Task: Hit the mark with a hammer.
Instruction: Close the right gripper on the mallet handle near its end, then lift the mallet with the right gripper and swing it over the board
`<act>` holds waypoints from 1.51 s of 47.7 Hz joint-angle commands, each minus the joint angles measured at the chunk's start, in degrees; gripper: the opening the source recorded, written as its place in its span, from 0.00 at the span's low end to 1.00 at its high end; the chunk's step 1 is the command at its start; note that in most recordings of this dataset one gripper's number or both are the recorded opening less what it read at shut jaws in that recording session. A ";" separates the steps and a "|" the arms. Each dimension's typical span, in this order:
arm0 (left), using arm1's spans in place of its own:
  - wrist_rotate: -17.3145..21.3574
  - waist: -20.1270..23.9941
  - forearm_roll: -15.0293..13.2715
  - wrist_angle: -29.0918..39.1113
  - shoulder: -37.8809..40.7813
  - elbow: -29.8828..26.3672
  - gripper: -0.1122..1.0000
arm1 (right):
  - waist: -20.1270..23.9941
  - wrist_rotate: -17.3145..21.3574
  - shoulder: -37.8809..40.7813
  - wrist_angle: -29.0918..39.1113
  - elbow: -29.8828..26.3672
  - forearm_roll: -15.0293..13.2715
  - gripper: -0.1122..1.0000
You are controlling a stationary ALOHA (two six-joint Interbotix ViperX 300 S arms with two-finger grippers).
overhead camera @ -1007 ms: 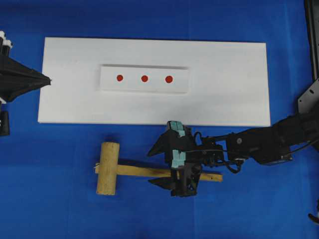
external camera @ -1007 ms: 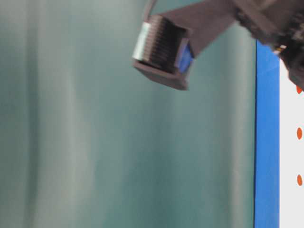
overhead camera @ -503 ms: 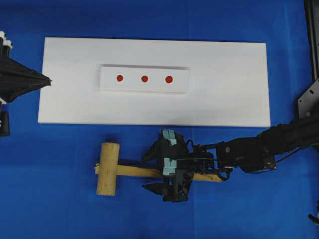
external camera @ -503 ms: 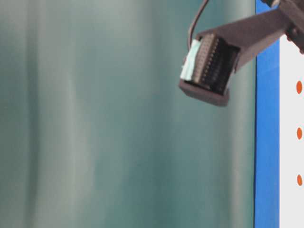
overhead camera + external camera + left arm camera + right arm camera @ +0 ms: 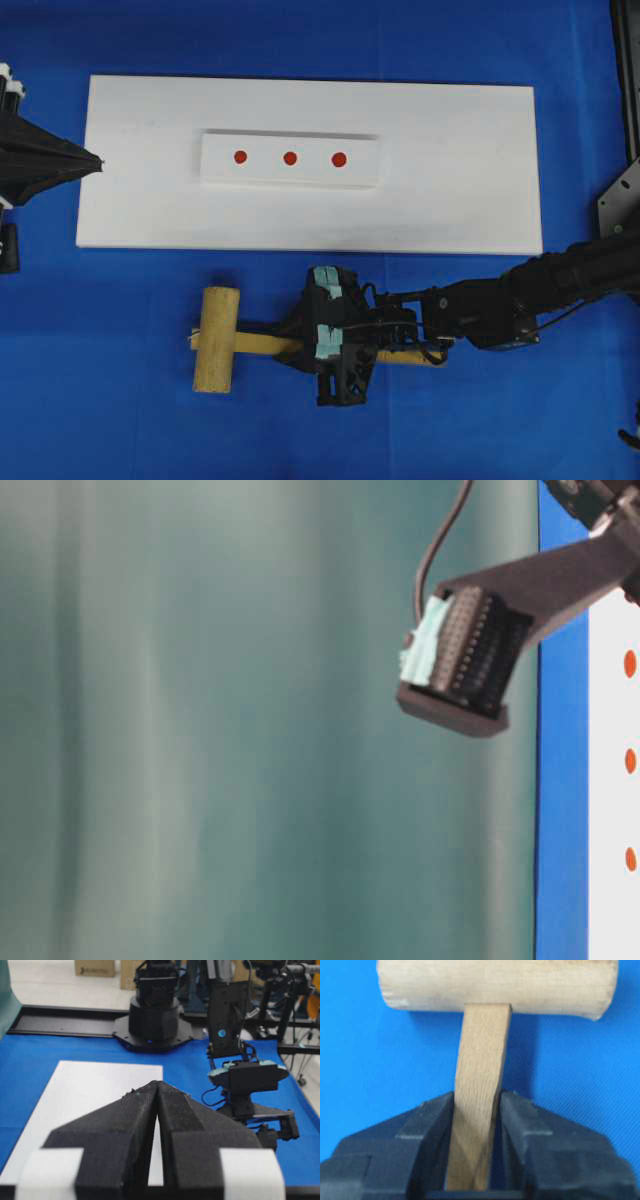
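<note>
Right gripper (image 5: 322, 350) closed on hammer (image 5: 216, 339) handle, mid-length | handle lay left-right, head at left | marks (image 5: 290, 158) above, on white board (image 5: 460, 190) | left gripper (image 5: 95, 161) shut, empty, farther off.

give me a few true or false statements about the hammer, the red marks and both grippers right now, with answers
1. The right gripper has its jaws closed on the handle of the hammer. True.
2. The hammer head rests on the white board. False: the hammer lies on the blue cloth, in front of the board.
3. Three red marks sit in a row on the raised white block. True.
4. The left gripper holds the hammer's handle. False: its jaws are shut on nothing, at the board's left edge.
5. The hammer's handle points at the red marks. False: in the overhead view it lies roughly parallel to the board's long edge.
</note>
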 commanded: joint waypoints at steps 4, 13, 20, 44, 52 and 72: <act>-0.18 -0.09 -0.09 -0.35 0.18 -0.53 0.10 | 0.26 -0.35 -1.76 0.00 -0.70 -0.18 0.20; -0.18 -0.09 -0.09 -0.35 0.26 -0.62 0.10 | -0.09 -1.76 -5.98 0.97 0.62 -0.18 0.20; -0.79 -0.09 -0.18 -0.35 0.18 -0.53 0.10 | -0.88 -3.34 -10.37 1.58 2.11 -0.18 0.20; -4.57 -0.09 -0.18 0.00 -0.26 -0.62 0.10 | -2.81 -8.26 -26.46 8.79 5.71 -0.26 0.20; -5.54 -0.09 -0.18 0.26 -0.88 -0.62 0.10 | -3.34 -8.79 -27.33 8.53 6.33 -0.26 0.20; -5.62 -0.09 -0.18 0.97 -0.97 -0.62 0.10 | -13.27 -14.94 -27.95 9.14 6.59 -0.88 0.20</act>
